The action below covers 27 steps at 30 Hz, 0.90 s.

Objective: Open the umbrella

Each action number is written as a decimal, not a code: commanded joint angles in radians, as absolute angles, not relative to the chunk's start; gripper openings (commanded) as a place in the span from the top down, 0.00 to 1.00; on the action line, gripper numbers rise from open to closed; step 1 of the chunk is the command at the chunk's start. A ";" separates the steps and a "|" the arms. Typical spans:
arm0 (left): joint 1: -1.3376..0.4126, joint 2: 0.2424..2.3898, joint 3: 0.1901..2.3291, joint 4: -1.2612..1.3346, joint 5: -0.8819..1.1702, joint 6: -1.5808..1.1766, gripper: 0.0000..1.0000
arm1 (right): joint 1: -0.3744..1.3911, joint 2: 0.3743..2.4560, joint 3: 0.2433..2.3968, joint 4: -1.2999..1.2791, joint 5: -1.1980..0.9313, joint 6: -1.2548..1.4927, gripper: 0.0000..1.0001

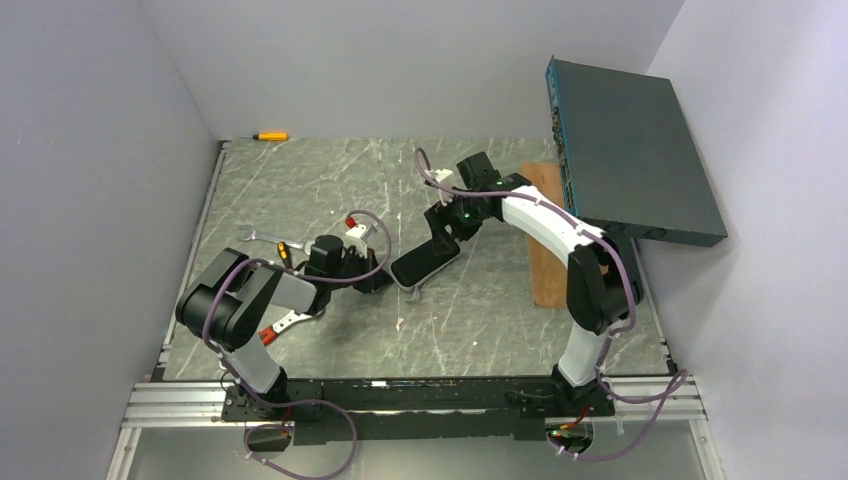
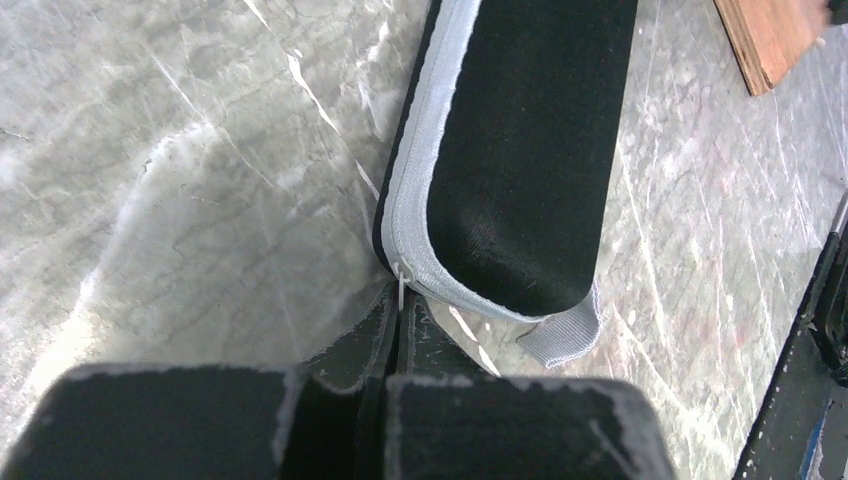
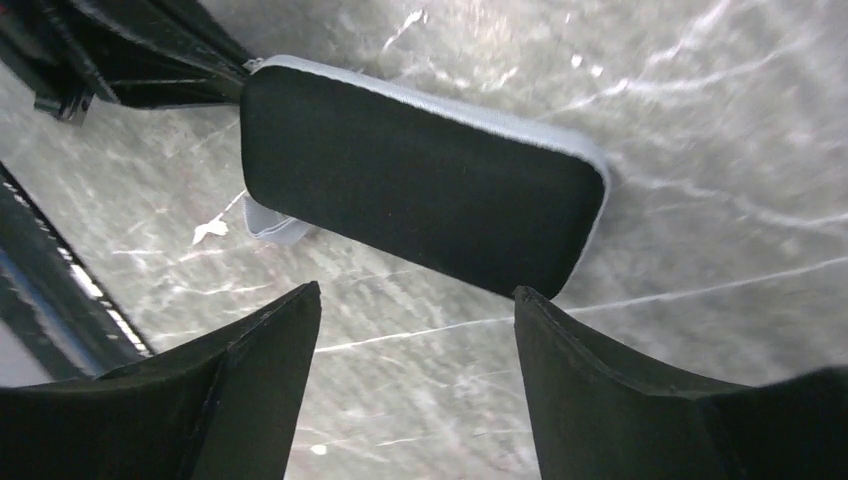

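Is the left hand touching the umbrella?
Touching. The left wrist view shows the left hand shut on a thin pale tag at the corner of the umbrella, with no gap between them.

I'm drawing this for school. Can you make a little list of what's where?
umbrella: boxy black case, lying flat on the table
left gripper: shut, tips at the umbrella's corner
right gripper: open, above the umbrella, not touching
table: grey, marbled
also there: wooden board, dark flat box, orange screwdriver
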<state>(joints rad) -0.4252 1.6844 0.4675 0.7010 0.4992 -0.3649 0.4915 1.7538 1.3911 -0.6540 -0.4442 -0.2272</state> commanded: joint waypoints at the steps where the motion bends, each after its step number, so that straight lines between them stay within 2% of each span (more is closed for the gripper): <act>1: -0.433 1.637 0.453 0.783 0.512 -0.361 1.00 | 0.490 1.826 1.471 -0.826 -0.435 -0.031 0.32; 3: -0.441 1.632 0.451 0.790 0.512 -0.356 1.00 | 0.492 1.846 1.469 -0.816 -0.457 -0.006 0.40; 5: -0.459 1.621 0.450 0.791 0.506 -0.343 1.00 | 0.490 1.879 1.473 -0.806 -0.503 0.031 0.43; 12: -0.517 1.594 0.421 0.804 0.508 -0.272 1.00 | 0.483 1.978 1.569 -0.718 -0.600 0.040 0.24; 18: -0.554 1.592 0.413 0.797 0.486 -0.195 1.00 | 0.481 2.051 1.713 -0.711 -0.591 0.009 0.23; 22: -0.567 1.598 0.425 0.796 0.456 -0.195 1.00 | 0.474 2.050 1.750 -0.795 -0.517 0.045 0.18; 27: -0.594 1.601 0.452 0.770 0.427 -0.186 1.00 | 0.469 1.902 1.604 -0.825 -0.302 0.187 0.09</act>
<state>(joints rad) -0.5732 1.6257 0.4133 0.7284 0.4484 -0.2134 0.4793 2.0357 1.6775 -0.7631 -0.4820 0.0681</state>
